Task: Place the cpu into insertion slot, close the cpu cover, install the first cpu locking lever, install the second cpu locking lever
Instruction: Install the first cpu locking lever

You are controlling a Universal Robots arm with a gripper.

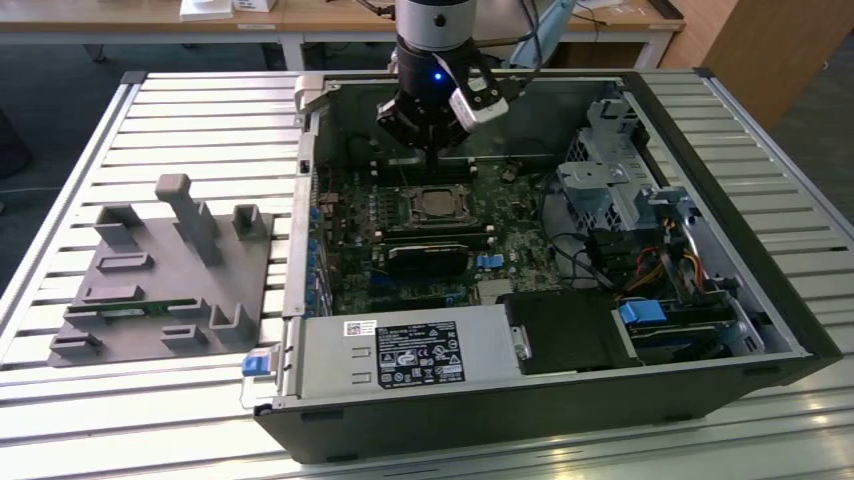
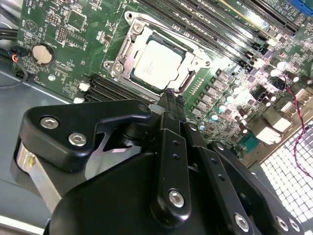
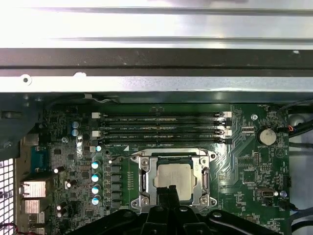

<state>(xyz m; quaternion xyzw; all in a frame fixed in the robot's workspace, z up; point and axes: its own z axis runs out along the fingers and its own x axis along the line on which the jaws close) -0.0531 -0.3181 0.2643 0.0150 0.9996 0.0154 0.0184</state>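
The cpu [image 2: 155, 63] lies flat in the insertion slot [image 1: 433, 205] on the green motherboard, with its silver face showing. The cpu cover [image 2: 122, 54] is down around it as a silver frame; both also show in the first wrist view, the cpu [image 3: 177, 176] inside the cover [image 3: 145, 182]. My gripper [image 1: 423, 148] hangs inside the open computer case, just beyond the slot on its far side in the exterior view. Its black fingers are shut, with nothing held. In both wrist views the gripper tip [image 2: 169, 98] [image 3: 168, 192] sits at the cover's edge.
Long black memory slots [image 3: 161, 127] run beside the socket. A black rectangular block [image 1: 427, 255] sits in front of it, and a power supply [image 1: 400, 355] is nearer still. Drive cages and cables [image 1: 627, 200] are on the exterior view's right. A grey fixture [image 1: 160, 270] is outside the case.
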